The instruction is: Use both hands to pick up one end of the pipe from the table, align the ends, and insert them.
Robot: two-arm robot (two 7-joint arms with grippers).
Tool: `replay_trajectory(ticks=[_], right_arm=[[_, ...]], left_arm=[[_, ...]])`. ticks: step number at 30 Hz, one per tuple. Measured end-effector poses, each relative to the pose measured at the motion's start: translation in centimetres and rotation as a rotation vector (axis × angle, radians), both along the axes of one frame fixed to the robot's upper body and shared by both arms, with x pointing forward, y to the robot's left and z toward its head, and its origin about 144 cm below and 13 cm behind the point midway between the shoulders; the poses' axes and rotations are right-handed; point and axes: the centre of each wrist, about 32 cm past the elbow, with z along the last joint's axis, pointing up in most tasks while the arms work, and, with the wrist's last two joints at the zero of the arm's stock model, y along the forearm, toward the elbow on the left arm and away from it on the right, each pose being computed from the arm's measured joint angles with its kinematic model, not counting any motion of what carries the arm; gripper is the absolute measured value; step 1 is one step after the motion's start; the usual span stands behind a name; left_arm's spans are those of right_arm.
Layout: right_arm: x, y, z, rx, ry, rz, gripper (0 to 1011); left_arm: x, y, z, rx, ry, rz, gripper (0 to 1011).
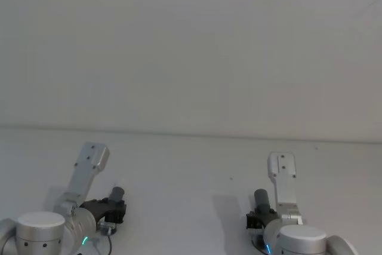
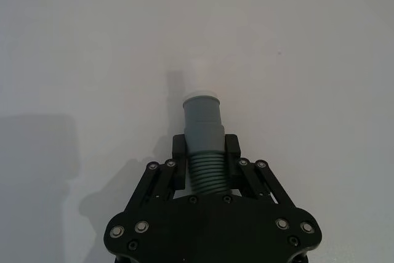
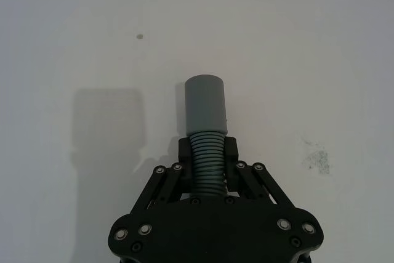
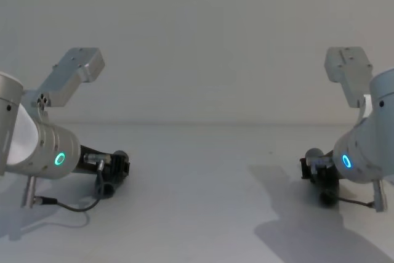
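Note:
The pipe is in two pieces, one in each hand. My left gripper (image 2: 205, 152) is shut on the ribbed middle of one grey piece (image 2: 203, 121), whose collar end sticks out past the fingers. In the head view this gripper (image 1: 113, 208) sits at the near left of the table (image 1: 191, 171). My right gripper (image 3: 207, 152) is shut on the ribs of the other piece (image 3: 205, 106), which ends in a smooth dark grey socket sleeve. It sits at the near right (image 1: 259, 216). The two pieces are far apart, both pointing away from me.
The off-white table runs back to a plain wall. A silver arm link (image 1: 89, 168) rises over the left gripper and another (image 1: 282, 177) over the right. A thin cable (image 4: 74, 204) hangs above the table by the left arm.

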Motion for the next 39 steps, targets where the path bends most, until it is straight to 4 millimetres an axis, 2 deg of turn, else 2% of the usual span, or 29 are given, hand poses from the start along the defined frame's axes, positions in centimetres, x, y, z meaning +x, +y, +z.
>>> replay_trajectory(ticks=[18, 39], right_arm=[[-0.2, -0.4, 0.0, 0.003, -0.002, 0.032, 266], [-1.7, -3.3, 0.2, 0.001, -0.146, 0.285, 262]], left_arm=[[0.0, 0.0, 0.0, 0.0, 0.0, 0.0, 334], [0.0, 0.0, 0.0, 0.0, 0.0, 0.0, 334]])
